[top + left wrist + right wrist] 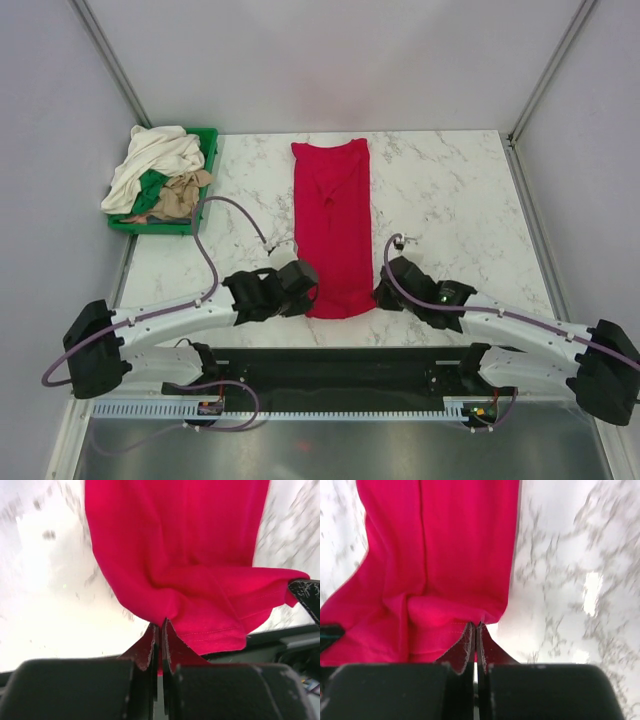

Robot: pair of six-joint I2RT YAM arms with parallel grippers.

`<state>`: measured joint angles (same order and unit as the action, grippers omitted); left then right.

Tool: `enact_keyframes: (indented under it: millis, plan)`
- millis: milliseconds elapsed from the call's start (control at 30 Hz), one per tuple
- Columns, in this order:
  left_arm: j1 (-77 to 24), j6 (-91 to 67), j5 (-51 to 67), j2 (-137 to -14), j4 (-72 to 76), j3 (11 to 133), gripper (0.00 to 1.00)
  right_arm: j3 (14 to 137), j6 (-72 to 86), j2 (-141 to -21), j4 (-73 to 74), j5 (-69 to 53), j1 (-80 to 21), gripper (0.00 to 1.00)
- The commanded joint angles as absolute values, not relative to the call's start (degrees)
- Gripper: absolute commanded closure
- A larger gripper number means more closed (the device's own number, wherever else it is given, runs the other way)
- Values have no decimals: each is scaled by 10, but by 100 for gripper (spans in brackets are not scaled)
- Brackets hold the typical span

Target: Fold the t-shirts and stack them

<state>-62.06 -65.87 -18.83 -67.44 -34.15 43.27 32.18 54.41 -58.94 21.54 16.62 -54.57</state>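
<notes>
red t-shirt [332, 215] lies as a narrow strip mid counter [450, 200]; left end effector [160, 629] pinches its near-left hem corner, right end effector [475, 629] the near-right; cream t-shirt [152, 160] and tan t-shirt [180, 196] heaped in green tray [211, 140] far-left

The left arm [170, 320] and right arm [520, 325] are white tubes joined by chunky black housings [95, 350]. A thin purple cable [203, 245] runs along each, looping free near the wrist. The left claw [312, 290] and right claw [381, 296] are black, with flat wedge fingers [142, 652] tapering to thin tips. A black plate [340, 375] carries both bases.
</notes>
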Motion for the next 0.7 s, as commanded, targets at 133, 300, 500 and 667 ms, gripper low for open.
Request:
enact_keyframes:
  millis: [133, 300, 500, 667]
  plan:
    - [-513, -526, -237, -714, -381, 572, 98, 470, 408, -679, 190, 172, -433, 100]
    - [-426, -440, -220, -780, -377, 655, 97, 559, 365, -754, 189, 165, -389, 100]
    - [-352, -366, -168, -911, -360, 743, 98, 640, 308, -852, 170, 147, -340, 100]
    - [-330, -333, -150, -996, -357, 814, 98, 682, 296, -916, 163, 113, -301, 100]
